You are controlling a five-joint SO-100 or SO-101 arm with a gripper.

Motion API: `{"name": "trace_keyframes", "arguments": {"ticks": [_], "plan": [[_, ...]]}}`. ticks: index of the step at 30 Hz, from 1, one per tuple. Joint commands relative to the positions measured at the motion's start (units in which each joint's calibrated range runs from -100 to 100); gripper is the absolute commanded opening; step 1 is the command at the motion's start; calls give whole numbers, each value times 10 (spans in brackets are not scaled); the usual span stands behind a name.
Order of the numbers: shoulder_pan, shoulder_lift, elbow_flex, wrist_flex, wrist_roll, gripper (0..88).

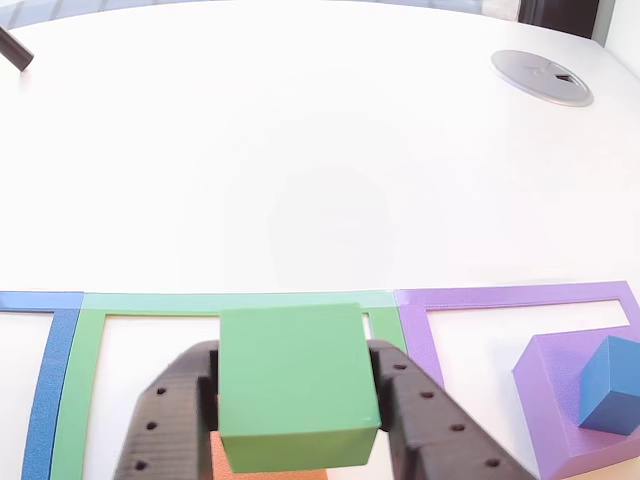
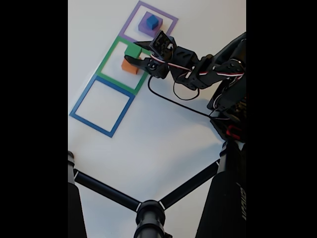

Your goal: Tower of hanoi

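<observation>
My gripper (image 1: 295, 352) is shut on a green cube (image 1: 295, 385), one black finger pressed against each side. Just under the cube an orange block (image 1: 222, 463) peeks out. In the fixed view the gripper (image 2: 133, 52) holds the green cube (image 2: 132, 50) over the orange block (image 2: 130, 66) inside the green square outline (image 2: 107, 56); I cannot tell whether cube and block touch. A purple block (image 1: 550, 400) carries a small blue cube (image 1: 610, 385) inside the purple outline (image 1: 500, 296).
A blue square outline (image 2: 82, 96) lies on the other side of the green one, nothing in it. A grey cable grommet (image 1: 541, 77) sits far across the white table. Black tripod legs (image 2: 143, 208) cross the foreground and a black cable (image 2: 173, 101) loops beside the arm.
</observation>
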Motion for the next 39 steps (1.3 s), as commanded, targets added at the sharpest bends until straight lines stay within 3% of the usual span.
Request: {"name": "trace_keyframes", "arguments": {"ticks": [1, 39], "plan": [[-7, 20, -21, -41, 5, 83], [-52, 126, -28, -107, 5, 106]]}}
